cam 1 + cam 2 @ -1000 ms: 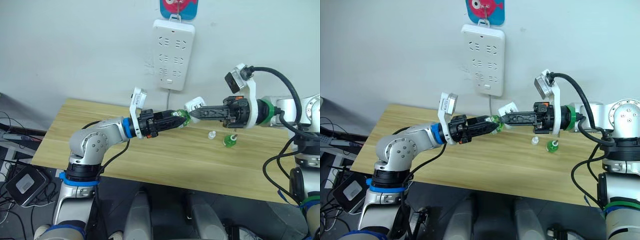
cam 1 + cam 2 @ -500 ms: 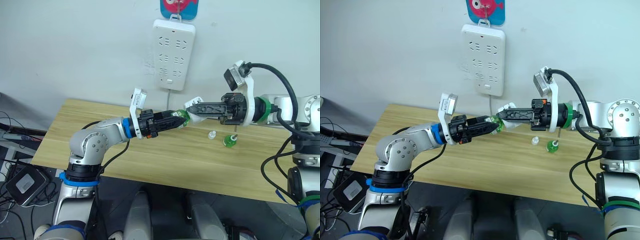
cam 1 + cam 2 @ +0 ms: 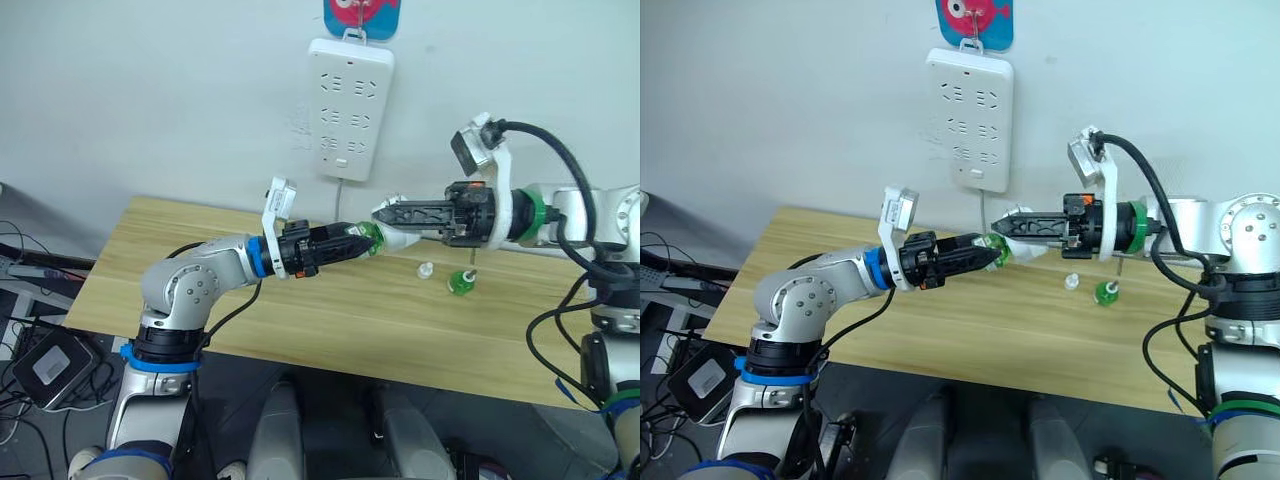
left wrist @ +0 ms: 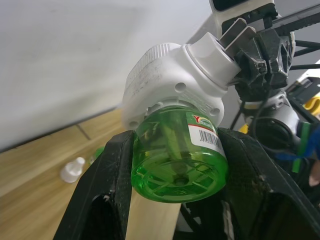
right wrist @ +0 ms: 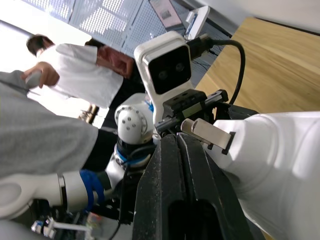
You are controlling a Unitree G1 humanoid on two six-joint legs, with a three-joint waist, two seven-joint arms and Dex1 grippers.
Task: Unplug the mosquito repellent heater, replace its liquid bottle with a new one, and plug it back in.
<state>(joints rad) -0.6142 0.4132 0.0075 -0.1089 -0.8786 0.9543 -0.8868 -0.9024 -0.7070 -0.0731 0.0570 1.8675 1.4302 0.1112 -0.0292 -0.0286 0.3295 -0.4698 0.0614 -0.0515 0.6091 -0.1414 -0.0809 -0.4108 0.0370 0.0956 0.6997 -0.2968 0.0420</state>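
The heater [image 4: 172, 75] is off the power strip [image 3: 348, 95], held in mid-air above the table [image 3: 330, 310] between both arms. The right claw [image 3: 385, 213] is shut at its metal prongs; the left claw [image 4: 175, 165] is clamped on the green bottle [image 4: 177, 155] at its underside. Judging by that, the bottle swap is in hand (another green bottle [image 3: 459, 283] stands on the table), and next comes a careful twist.

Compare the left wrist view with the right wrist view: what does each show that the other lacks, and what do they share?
Left wrist view alone: the green liquid bottle clamped by the left gripper, and a small white cap on the wooden table. Right wrist view alone: people in the background. Shared: the white mosquito repellent heater, and its metal prongs beside the right gripper.
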